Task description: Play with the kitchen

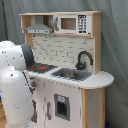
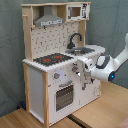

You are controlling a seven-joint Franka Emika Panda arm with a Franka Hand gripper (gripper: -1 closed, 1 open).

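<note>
The kitchen [image 1: 90, 80] [image 2: 35, 85] is a white and pale-wood toy unit. It has a black-red hob [image 1: 42, 66] [image 2: 50, 59], a steel sink [image 1: 72, 75] [image 2: 84, 50] and a black tap [image 1: 83, 59] [image 2: 75, 39]. A hood [image 2: 48, 20] and a microwave shelf [image 1: 70, 23] sit on top, and the oven door [image 2: 64, 95] is closed. In the second exterior view my gripper [image 2: 80, 70] is at the front panel, beside the knobs [image 2: 56, 76] and just under the counter edge. In the first exterior view my own white arm [image 1: 15, 75] hides the gripper.
The kitchen stands on a wooden floor [image 2: 100, 112] in front of a grey curtain [image 1: 115, 45]. My arm reaches in from the second exterior view's right [image 2: 117, 57]. In the first exterior view the arm's base fills the lower left.
</note>
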